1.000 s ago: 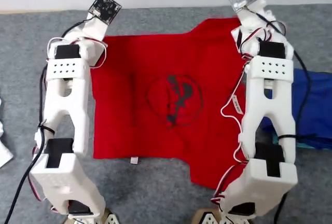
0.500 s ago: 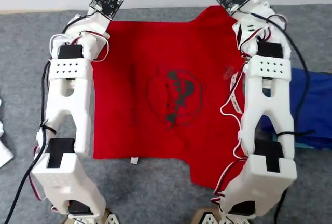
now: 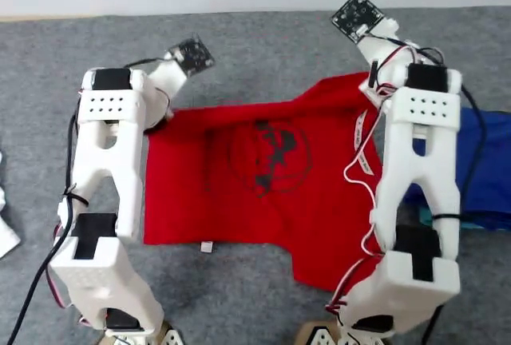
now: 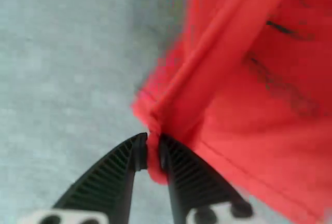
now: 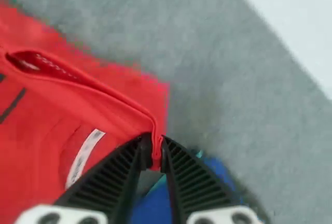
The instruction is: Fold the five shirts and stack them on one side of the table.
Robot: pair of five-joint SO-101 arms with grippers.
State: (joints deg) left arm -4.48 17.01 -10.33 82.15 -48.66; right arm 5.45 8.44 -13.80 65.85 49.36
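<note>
Corners of the red shirt [image 3: 239, 201] sit clamped in my left gripper [image 4: 152, 143] and right gripper [image 5: 154, 143]. Its free hem [image 3: 231, 241] lies straight back toward me.

Far strip of tabletop [image 3: 263, 49] is bare grey, open across the width. Red shirt [image 3: 239, 201] fills the middle between left arm [image 3: 100, 177] and right arm [image 3: 419, 177]. Both arms flank it, so no side entry there. Shirt's far edge is clamped in left tool [image 4: 152, 149] and right tool [image 5: 153, 149], and the cloth running between them bars that gap. Near strip in front of the shirt hem, between the arm bases, is bare but narrow. Left of left arm: open grey, with a white item [image 3: 5, 233] at the view's edge. Right of right arm: blue cloth [image 3: 487, 161] just beside the red shirt takes up that side.
</note>
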